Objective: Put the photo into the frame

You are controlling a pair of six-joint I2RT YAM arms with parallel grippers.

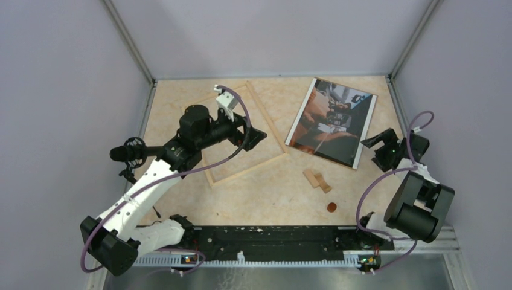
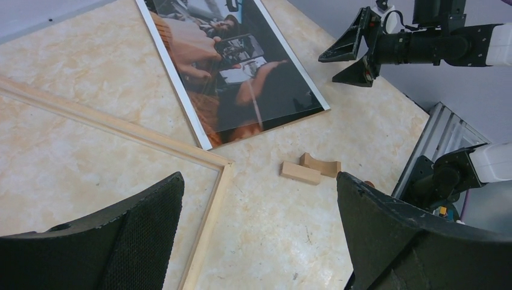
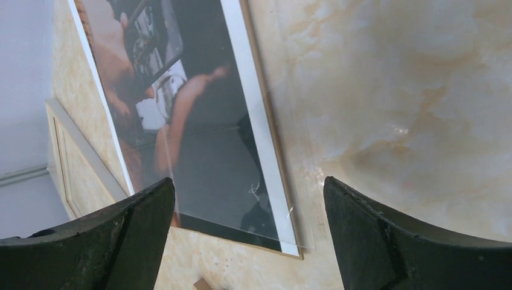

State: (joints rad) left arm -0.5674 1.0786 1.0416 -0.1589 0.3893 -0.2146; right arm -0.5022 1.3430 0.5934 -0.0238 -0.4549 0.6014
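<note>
The photo (image 1: 332,121) lies face up at the back right of the table, a dark print with a white border; a clear sheet rests on it, slightly offset at the near corner. It also shows in the left wrist view as the photo (image 2: 235,66) and in the right wrist view as the photo (image 3: 199,121). The frame (image 1: 247,172) lies flat left of it, a pale wooden rectangle with bare table inside. My left gripper (image 1: 258,136) hovers open over the frame's right corner (image 2: 217,169). My right gripper (image 1: 371,153) stands open just above the photo's near right corner, with nothing held.
Two small wooden blocks (image 1: 317,180) lie together in front of the photo, and a small brown disc (image 1: 331,207) sits nearer the arms' base rail (image 1: 290,235). Grey walls close in the table on the left, back and right.
</note>
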